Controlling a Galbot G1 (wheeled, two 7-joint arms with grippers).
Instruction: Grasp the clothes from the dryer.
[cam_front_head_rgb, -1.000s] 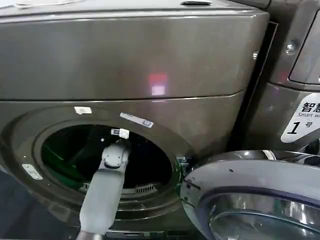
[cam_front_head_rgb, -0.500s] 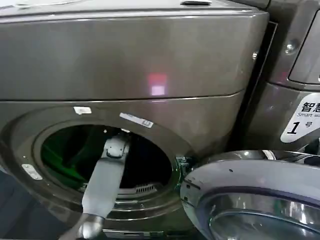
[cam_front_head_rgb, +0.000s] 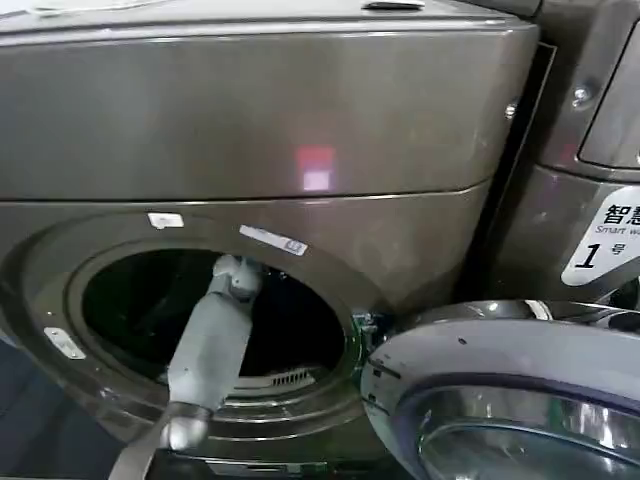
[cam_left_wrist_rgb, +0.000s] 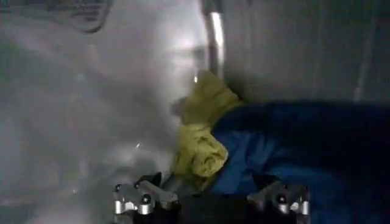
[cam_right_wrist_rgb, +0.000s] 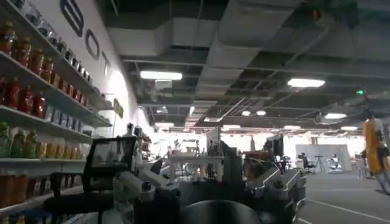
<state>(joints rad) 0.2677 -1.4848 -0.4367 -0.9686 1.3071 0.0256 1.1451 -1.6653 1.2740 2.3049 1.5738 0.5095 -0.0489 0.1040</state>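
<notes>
Your left gripper (cam_left_wrist_rgb: 210, 204) is cut off at 6 o'clock, fingertips blurred; the clothes (cam_left_wrist_rgb: 292, 152) run off at 3 o'clock.

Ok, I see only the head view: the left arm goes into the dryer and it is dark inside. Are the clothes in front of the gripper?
Observer: Yes. In the left wrist view the clothes lie just ahead of the left gripper, beside the drum wall.
Operator: Is it shut on them?
Observer: No, its fingers stand open; the yellow-green garment lies just beyond them, not gripped.
Operator: And the right gripper?
Observer: The right gripper is open, holds nothing, and faces a room with shelves of bottles.
</notes>
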